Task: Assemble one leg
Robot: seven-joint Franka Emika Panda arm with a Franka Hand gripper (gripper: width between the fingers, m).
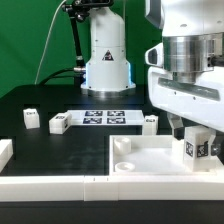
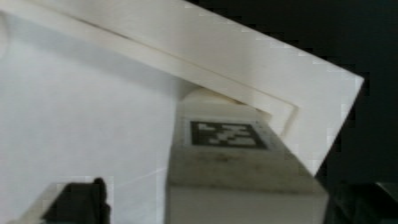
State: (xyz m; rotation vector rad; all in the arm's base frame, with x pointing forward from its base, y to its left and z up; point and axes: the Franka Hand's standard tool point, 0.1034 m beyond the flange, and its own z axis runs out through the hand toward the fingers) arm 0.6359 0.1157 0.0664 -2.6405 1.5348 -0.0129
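Over the tray piece (image 1: 150, 157), fingers (image 1: 197, 133) open around one leg (image 1: 198, 146), three legs (image 1: 59, 122) loose on table (image 1: 60, 145).

Exterior view counts:
- legs: four. One (image 1: 197, 148) under gripper (image 1: 196, 128) at tray piece, three loose on table (image 1: 60, 100): (image 1: 31, 119), (image 1: 58, 122), (image 1: 151, 122).
- tray piece (image 1: 150, 160): one.
- marker board (image 1: 105, 118): one.
- border bars: two visible, (image 1: 60, 186), (image 1: 5, 152).
- arms: two.
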